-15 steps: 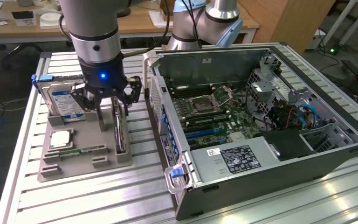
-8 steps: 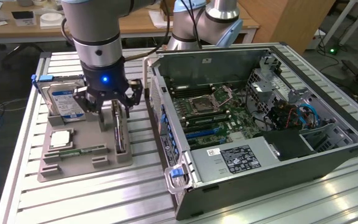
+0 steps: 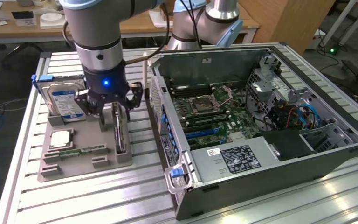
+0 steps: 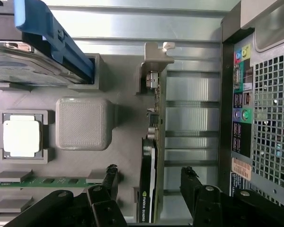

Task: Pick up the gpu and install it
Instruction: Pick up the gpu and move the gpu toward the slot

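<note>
Gpu (image 4: 147, 189) on edge in tray (image 4: 128, 99), partly hidden by straddling gripper (image 4: 149, 172), fingers (image 4: 191, 189) wide apart, empty.

bright even light, soft glare on table (image 3: 335, 192)

Exterior view looks down aslant from high over the surface (image 3: 104, 196), tray (image 3: 73, 163) and case (image 3: 278, 186); wrist view looks straight down, close above the tray (image 4: 128, 94); both share tray and case (image 4: 270, 118) side.

gpu (image 3: 120, 137) upright in tray (image 3: 86, 164) beside case (image 3: 260, 163), tool (image 3: 113, 112) seemingly straddling it.
</note>
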Motion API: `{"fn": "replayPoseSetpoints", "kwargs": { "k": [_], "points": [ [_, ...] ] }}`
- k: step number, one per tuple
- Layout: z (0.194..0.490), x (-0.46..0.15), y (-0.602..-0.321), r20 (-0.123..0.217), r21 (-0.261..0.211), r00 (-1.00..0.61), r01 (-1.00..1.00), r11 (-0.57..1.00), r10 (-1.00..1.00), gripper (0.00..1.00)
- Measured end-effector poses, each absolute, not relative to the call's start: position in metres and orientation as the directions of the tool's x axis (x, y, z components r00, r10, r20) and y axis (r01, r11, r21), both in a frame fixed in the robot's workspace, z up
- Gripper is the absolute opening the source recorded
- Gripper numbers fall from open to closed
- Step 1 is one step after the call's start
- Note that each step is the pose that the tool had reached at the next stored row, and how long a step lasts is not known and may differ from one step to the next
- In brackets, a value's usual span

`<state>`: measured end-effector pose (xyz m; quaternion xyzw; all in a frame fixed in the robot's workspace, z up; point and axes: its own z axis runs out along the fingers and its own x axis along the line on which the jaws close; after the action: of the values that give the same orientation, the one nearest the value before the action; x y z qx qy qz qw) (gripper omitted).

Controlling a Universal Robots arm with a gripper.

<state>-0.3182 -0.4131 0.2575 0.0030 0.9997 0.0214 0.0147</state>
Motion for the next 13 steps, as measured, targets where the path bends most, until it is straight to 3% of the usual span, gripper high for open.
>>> {"fn": "replayPoseSetpoints", "kwargs": {
  "k": [13],
  "points": [
    [0.246, -0.318, -0.417, -0.029, 0.043, -1.000, 0.005, 0.999, 0.007, 0.65]
  ]
}}
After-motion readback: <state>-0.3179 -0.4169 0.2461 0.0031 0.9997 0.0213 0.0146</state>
